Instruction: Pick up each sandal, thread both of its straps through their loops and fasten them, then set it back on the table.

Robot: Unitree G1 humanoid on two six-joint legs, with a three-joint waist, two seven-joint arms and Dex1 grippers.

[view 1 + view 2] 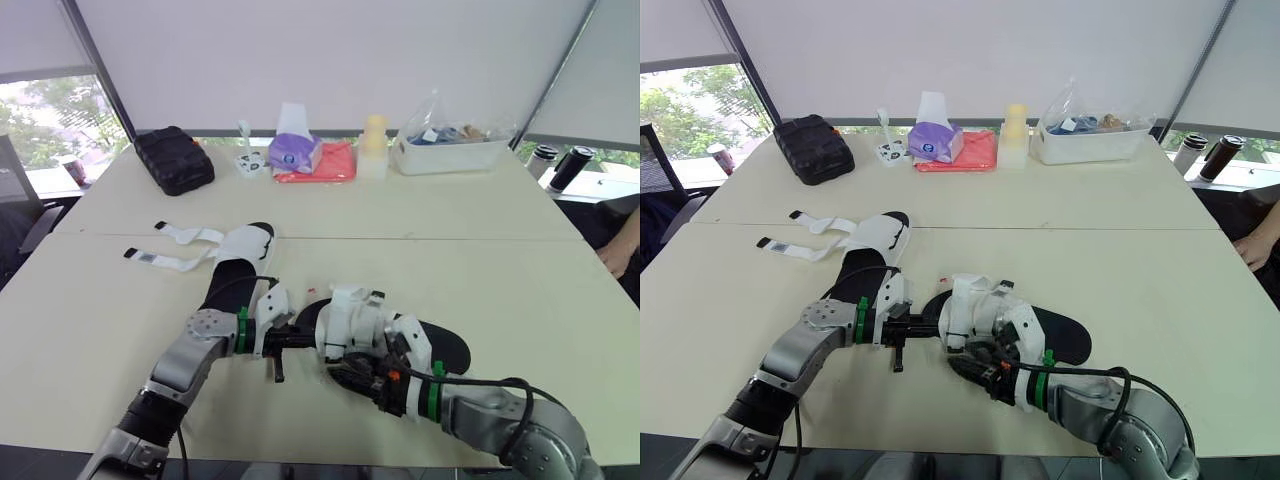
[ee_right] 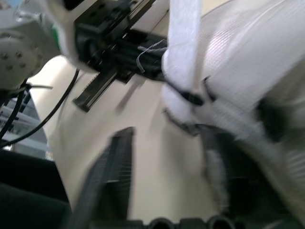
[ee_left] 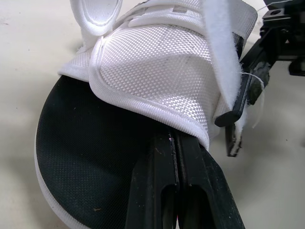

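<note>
A black-soled sandal with a white upper (image 1: 440, 345) lies on the table (image 1: 560, 300) near its front edge, between my two grippers. My left gripper (image 1: 308, 336) is shut, its fingertips (image 3: 175, 143) tucked under the edge of the white upper at the sandal's left end. Just in front of the sandal, my right gripper (image 2: 164, 133) is open, with one finger (image 2: 109, 181) over bare table. A loose white strap (image 2: 183, 52) hangs beyond it. The second sandal (image 1: 238, 255) lies further back on the left, both of its white straps (image 1: 165, 262) undone and spread flat.
Along the far edge stand a black pouch (image 1: 173, 158), a purple tissue pack (image 1: 295, 150) on a red cloth (image 1: 330, 168), a pale yellow container (image 1: 373, 145) and a white bin (image 1: 450, 150). Two bottles (image 1: 570, 168) and a person's hand (image 1: 615, 255) are at the right.
</note>
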